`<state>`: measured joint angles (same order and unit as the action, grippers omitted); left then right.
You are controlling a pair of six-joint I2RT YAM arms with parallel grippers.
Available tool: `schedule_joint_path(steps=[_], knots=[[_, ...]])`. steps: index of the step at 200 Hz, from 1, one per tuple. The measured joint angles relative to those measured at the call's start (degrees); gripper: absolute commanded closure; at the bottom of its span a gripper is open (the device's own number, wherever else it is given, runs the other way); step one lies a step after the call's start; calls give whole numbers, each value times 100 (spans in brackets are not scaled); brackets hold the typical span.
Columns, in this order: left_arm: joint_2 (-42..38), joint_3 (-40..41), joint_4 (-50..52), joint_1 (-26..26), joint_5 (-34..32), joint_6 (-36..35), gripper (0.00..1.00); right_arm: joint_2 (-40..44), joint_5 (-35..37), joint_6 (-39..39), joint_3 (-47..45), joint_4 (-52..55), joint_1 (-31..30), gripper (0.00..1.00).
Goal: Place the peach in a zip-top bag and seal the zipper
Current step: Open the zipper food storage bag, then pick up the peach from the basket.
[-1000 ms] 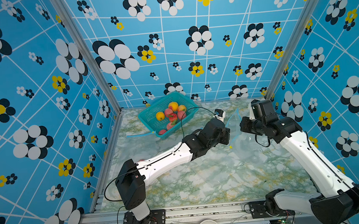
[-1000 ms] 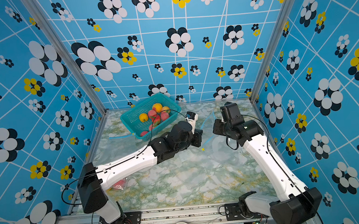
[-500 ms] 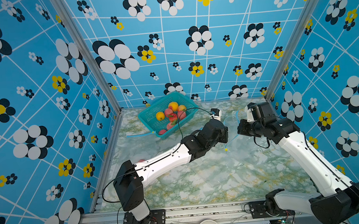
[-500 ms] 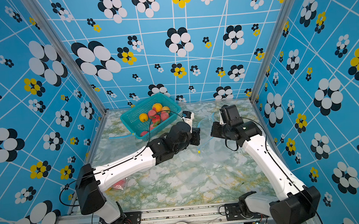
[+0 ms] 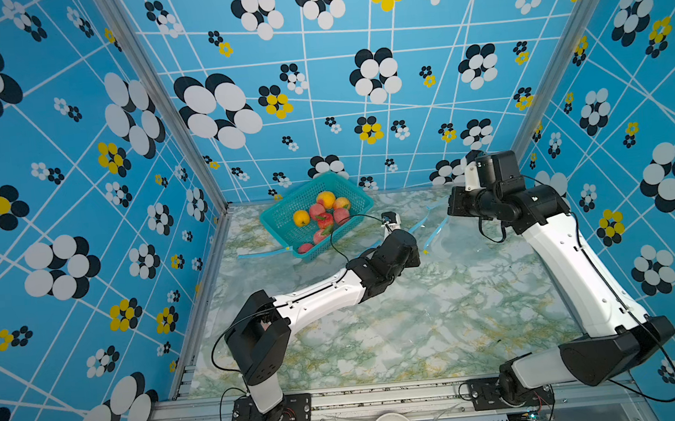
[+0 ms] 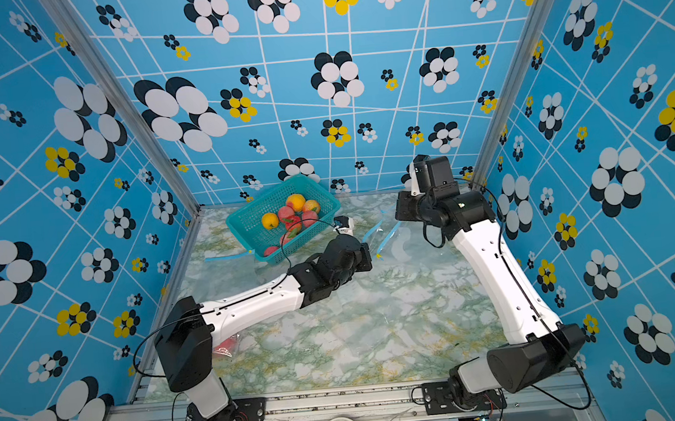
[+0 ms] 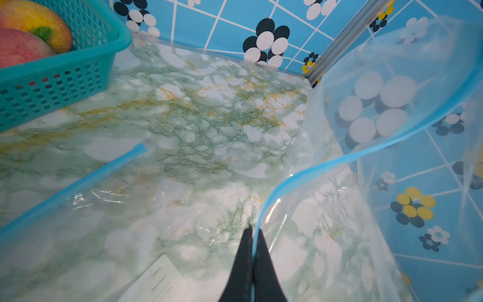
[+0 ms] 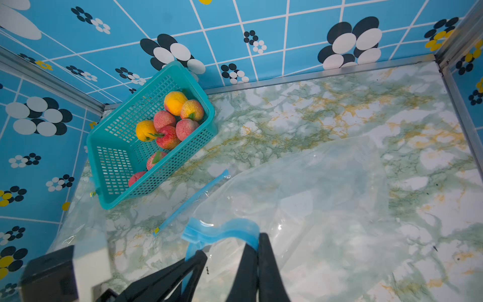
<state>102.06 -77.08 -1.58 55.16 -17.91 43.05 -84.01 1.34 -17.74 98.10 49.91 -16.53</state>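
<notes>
Several peaches [image 5: 318, 211] lie with yellow fruit in a teal basket [image 5: 292, 194] at the back of the marble table. A clear zip-top bag [image 8: 326, 209] with a blue zipper strip [image 8: 222, 232] is lifted off the table to the right of the basket; in both top views it shows as the faint bag [image 5: 460, 246] [image 6: 401, 247]. My left gripper [image 7: 253, 235] is shut on the strip. My right gripper [image 8: 257, 239] is shut on the same strip a little further along. The mouth gapes between them, and the bag looks empty.
A second blue strip [image 8: 193, 201] with a yellow end tag lies flat on the table by the basket. Another strip [image 5: 262, 252] lies left of the basket. A bag with something red [image 6: 225, 348] lies by the left arm's base. The patterned walls stand close behind.
My right gripper has shut on the zipper strip and drawn back and upward with it. The left gripper has shifted slightly left, and the bag's mouth has spread.
</notes>
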Motion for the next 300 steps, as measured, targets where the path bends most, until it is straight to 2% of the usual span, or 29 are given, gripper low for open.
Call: schedule_joint_path(steps=[16,33,65,99,114,118,126,152,183,216,246,300], knots=[[258,11,-151,2,57,238,100,-205,-11,94,-173,-7,-81,100],[564,26,-175,-26,203,431,100,-345,-17,149,-800,-103,-179,100],[951,85,-52,-122,490,518,79,-723,7,170,-1788,-188,-210,100],[927,118,68,-229,560,470,60,-861,-37,170,-2035,-417,-210,100],[828,197,153,-275,562,411,58,-861,-70,173,-2033,-564,-210,100],[789,219,181,-297,557,398,53,-863,-81,173,-2033,-588,-210,100],[708,249,236,-330,575,328,51,-863,-103,173,-2033,-629,-210,100],[345,210,632,-549,660,22,47,-863,-203,173,-2033,-728,-210,100],[151,-487,1558,-1139,588,-651,36,-863,-315,170,-2033,-732,-210,100],[299,-1576,2559,-2153,723,-1294,28,-863,-385,170,-1937,-715,-260,100],[957,-2599,3257,-2898,750,-1759,25,-863,-407,168,-1661,-708,-437,100],[2234,-3611,4059,-3626,892,-2190,24,-940,-525,140,-1469,-708,-549,100]])
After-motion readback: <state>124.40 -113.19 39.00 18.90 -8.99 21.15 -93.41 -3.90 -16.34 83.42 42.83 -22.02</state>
